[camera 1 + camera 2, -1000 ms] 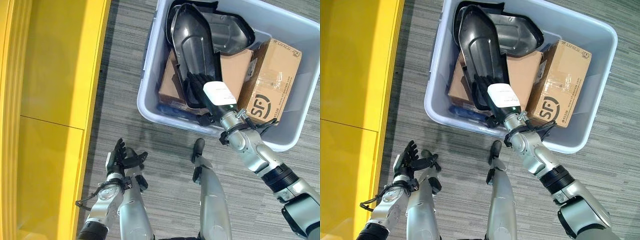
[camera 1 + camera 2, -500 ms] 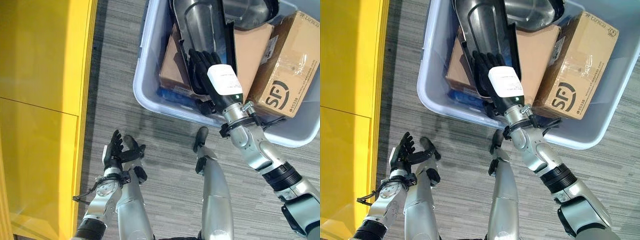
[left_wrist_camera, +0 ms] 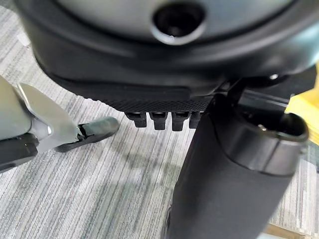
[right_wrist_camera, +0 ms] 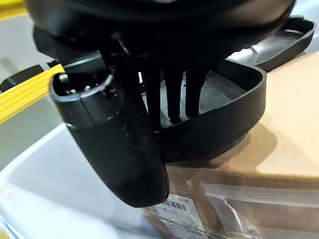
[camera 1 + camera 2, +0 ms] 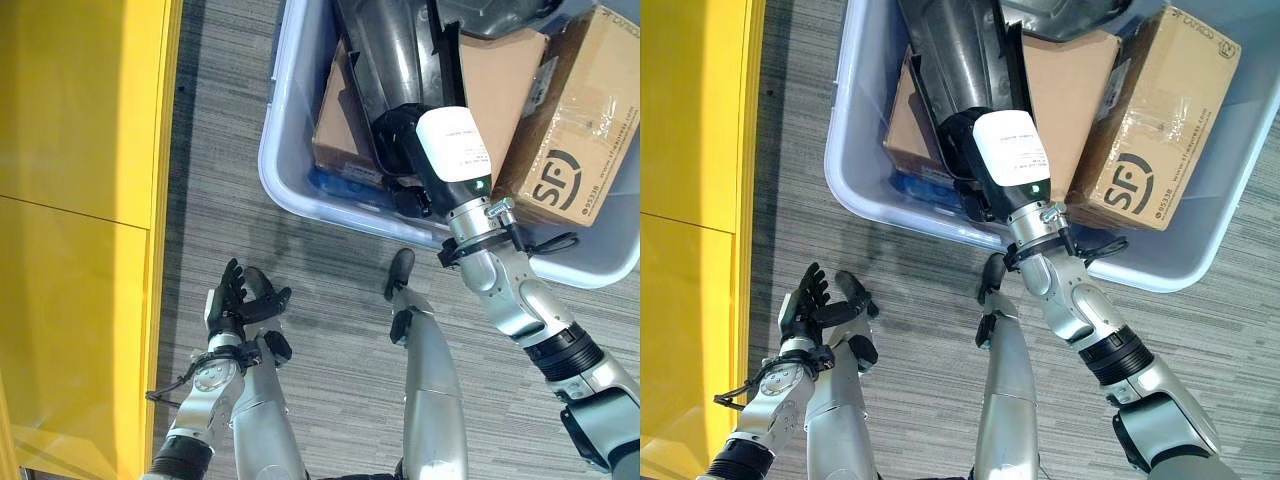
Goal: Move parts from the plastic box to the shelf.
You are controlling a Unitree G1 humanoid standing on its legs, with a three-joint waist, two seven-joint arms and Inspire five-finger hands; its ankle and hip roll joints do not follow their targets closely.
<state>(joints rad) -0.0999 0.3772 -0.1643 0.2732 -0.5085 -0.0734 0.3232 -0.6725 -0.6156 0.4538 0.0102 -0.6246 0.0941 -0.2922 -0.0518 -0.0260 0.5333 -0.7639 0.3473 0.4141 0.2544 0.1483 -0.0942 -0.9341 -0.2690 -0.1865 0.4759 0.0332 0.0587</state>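
Left hand (image 5: 238, 303) hangs low over the grey carpet (image 5: 330, 290), fingers spread and relaxed, holding nothing. Yellow shelf (image 5: 80, 150) stands along the robot's left side. Right hand (image 5: 965, 150) reaches into the plastic box (image 5: 855, 190) ahead. In the right wrist view, fingers (image 4: 172, 97) hook over the rim of the black part (image 4: 224, 124) and the thumb is outside its wall, still closing: not yet clamped on it. The part lies on cardboard boxes (image 5: 500, 90) inside the plastic box. A second dark part (image 5: 490, 15) sits at the far end.
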